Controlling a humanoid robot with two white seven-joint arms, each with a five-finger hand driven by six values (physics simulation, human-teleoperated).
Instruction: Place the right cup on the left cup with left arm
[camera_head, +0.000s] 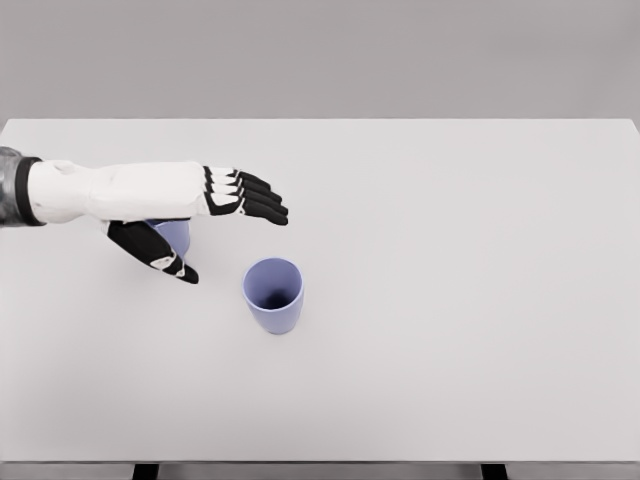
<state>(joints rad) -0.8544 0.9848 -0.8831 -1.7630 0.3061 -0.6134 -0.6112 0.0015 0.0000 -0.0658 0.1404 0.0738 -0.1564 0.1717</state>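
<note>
Two lavender plastic tumblers stand upright on our white tabletop (480, 300): the right cup (273, 295) is in full view, and the left cup (174, 236) is mostly hidden under our left hand (190, 205). That hand is empty, its fingers (255, 198) straight together and its thumb hanging apart, so we judge it is reaching rightward to grasp the right cup.

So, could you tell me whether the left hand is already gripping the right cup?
No, the left hand is open, fingers extended, and the right cup stands apart from it, upright on the table.
</note>
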